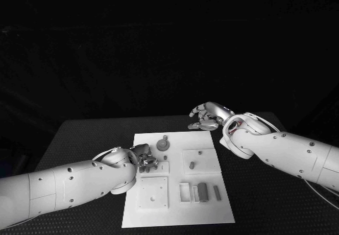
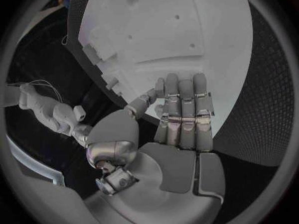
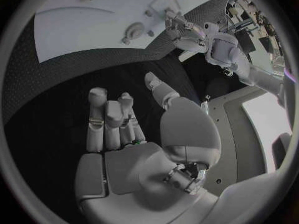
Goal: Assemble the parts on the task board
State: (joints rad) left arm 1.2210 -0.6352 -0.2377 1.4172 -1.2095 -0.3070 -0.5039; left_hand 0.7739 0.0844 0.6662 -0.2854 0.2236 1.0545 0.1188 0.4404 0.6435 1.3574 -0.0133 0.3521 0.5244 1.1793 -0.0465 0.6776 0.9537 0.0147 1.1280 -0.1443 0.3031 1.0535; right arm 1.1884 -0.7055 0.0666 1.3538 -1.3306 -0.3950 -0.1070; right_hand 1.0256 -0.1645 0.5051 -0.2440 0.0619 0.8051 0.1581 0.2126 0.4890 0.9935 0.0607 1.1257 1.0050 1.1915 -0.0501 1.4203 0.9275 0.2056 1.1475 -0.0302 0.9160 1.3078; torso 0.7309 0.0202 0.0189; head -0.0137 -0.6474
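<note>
Black table (image 1: 84, 142) under white task board (image 1: 205, 139); left hand (image 1: 143, 159) closed on a small part; right hand (image 1: 207, 116), fingers loosely spread, empty.

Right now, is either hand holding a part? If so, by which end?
A small part held. The left hand hovers over the task board with the part in its fingers; the right hand is over the black table, fingers curled, nothing in them.

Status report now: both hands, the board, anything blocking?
Left hand closed on a small part, over task board. Right hand open, beyond board's far edge. Parts lie on board. Nothing blocking.
</note>
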